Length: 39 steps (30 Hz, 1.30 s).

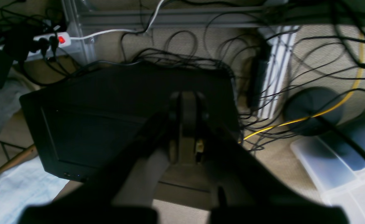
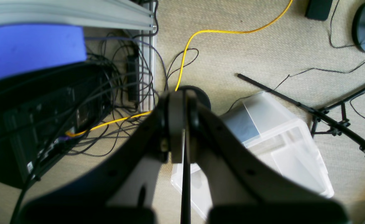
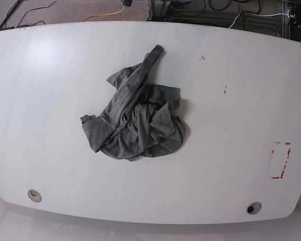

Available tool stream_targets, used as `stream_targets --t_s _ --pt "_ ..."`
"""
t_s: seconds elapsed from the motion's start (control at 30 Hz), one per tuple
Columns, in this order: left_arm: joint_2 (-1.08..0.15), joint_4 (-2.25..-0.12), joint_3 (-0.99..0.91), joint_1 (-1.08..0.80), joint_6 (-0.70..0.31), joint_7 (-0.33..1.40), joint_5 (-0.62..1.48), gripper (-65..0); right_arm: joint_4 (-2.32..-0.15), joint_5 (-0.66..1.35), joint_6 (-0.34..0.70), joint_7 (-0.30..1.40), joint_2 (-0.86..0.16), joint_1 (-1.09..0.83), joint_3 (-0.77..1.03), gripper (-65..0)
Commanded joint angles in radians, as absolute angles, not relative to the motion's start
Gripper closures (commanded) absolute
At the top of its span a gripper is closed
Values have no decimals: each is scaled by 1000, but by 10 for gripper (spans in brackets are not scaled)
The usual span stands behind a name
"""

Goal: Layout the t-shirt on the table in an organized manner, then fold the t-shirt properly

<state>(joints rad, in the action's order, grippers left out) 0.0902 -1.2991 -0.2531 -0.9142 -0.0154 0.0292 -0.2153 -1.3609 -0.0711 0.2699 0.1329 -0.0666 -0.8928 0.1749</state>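
The grey t-shirt [image 3: 135,118] lies crumpled in a heap near the middle of the white table [image 3: 50,75] in the base view, with one twisted strip of cloth reaching up toward the far edge. Neither arm appears in the base view. In the left wrist view my left gripper [image 1: 187,107] is shut, empty, and hangs over the floor above a black case. My right gripper [image 2: 182,99] in the right wrist view is also shut with nothing between its fingers, above carpet and cables. The t-shirt and table are out of both wrist views.
The table has a red tape rectangle [image 3: 281,160] at the right and two round cable holes [image 3: 34,195] [image 3: 253,207] near the front edge. Below the arms lie a black case [image 1: 107,118], a yellow cable [image 2: 201,34], a clear plastic bin [image 2: 282,143] and a power strip [image 1: 50,39].
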Motion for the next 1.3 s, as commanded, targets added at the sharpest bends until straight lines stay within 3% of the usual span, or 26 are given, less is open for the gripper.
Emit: stream_targets --t_s 0.0,0.67,1.27 --pt "108 -1362 -257 -977 -7 21 -216 0 -1409 -64 274 127 -71 -947 177 -21" --pt "117 -1643 -252 -1202 -7 19 -216 0 -1690 -59 274 128 -70 -1171 177 -21" --pt "116 -1903 -165 -1309 -7 21 -216 0 -1959 62 266 157 -79 -1309 179 -21"
